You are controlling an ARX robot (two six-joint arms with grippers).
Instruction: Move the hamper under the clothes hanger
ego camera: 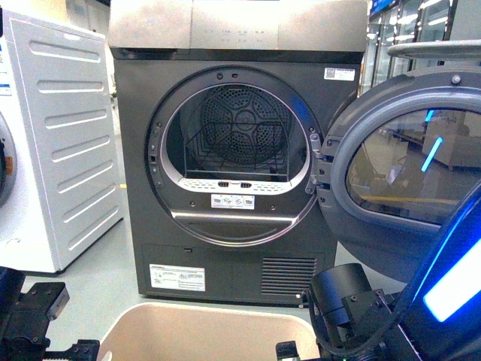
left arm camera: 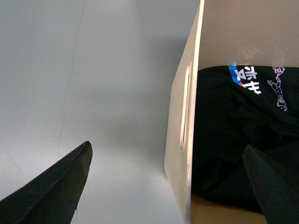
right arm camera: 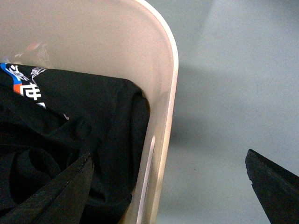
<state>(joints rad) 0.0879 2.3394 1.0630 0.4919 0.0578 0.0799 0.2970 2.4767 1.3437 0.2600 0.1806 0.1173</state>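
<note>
The hamper (ego camera: 210, 307), at 6 o'clock, is straddled on opposite walls by the left claw (left arm camera: 167, 147) and right claw (right arm camera: 168, 154), both spread apart, for gripping.

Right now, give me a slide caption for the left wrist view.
Left gripper open astride the beige hamper's side wall, one finger inside above black printed clothing, the other over grey floor.

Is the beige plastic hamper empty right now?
No, a black garment with printed lettering lies inside the beige plastic hamper in the right wrist view.
</note>
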